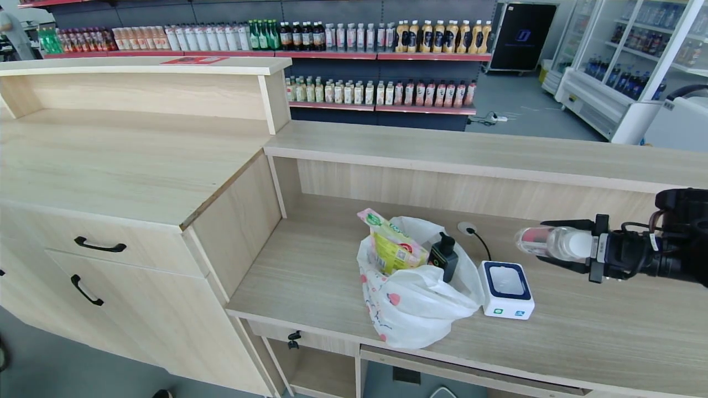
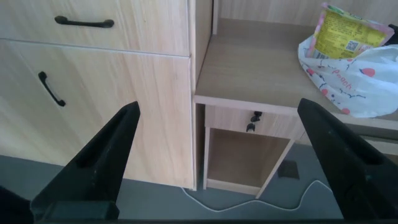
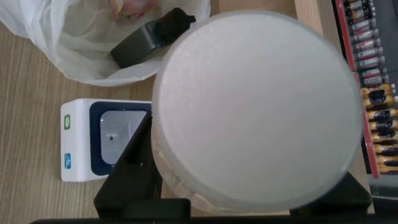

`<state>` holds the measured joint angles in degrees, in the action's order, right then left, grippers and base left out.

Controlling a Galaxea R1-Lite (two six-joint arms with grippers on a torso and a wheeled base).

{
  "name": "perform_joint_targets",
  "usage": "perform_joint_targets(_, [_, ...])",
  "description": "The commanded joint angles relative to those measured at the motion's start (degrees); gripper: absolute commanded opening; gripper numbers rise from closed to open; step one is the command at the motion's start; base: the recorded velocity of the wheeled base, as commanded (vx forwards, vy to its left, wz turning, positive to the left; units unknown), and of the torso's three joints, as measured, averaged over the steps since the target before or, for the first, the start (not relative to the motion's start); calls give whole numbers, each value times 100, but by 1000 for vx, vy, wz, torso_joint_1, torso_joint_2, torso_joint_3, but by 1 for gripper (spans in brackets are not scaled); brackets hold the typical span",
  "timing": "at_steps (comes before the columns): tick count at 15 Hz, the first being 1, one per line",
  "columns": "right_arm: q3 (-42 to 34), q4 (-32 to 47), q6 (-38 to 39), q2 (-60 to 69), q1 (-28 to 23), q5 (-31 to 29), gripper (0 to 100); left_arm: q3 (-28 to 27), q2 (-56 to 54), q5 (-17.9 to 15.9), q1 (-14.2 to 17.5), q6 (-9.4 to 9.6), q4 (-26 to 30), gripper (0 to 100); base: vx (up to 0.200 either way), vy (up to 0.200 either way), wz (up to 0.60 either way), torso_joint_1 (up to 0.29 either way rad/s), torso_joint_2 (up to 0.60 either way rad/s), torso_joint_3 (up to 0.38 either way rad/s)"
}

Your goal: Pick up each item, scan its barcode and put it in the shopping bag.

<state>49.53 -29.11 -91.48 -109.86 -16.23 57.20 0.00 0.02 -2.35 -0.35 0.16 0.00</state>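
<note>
View from beside the checkout counter (image 1: 310,271), a pale wood-grain laminate. The right gripper (image 1: 553,244) has its two black fingers clamped on a clear, round plastic bottle (image 1: 539,241), which lies level between them. Its broad, frosted white circular end (image 3: 255,106) faces back toward the wrist, and a pinkish band, possibly a label, shows near the far end. Below and just ahead of these fingers sits the scanner (image 1: 507,288), a small white box with rounded corners and a glossy, blue-framed window (image 3: 93,146). Beyond the fingertips stands the shopping bag (image 1: 415,304), thin crinkled white film with a printed pattern, its mouth open. It holds a yellow-green foil snack pouch (image 1: 390,249), upright, and a dark pump bottle (image 1: 444,255) beside it. The left gripper (image 2: 217,109) is held high with its flat black fingers spread wide, nothing between them. Past them are the cabinet (image 2: 124,81) front with curved black handles and the bag's lower corner.
</note>
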Motion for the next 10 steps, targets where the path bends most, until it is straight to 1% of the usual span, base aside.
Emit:
perform_joint_targets(1, [-31,20,-37,-44,-3,2,0,0,6,-2,0,-7,0,100,0,0,0,0,0,0])
perform_joint_targets(4, [-40,11,-98,-97,-3,46,0,0,6,-2,0,-7,0,100,0,0,0,0,0,0])
perform_joint_targets(7, [-31,11,-98,-229,-3,292,0,0,6,-2,0,-7,0,100,0,0,0,0,0,0])
perform_joint_targets(10, [4,-24,-98,-413,-3,336,0,0,6,-2,0,-7,0,100,0,0,0,0,0,0])
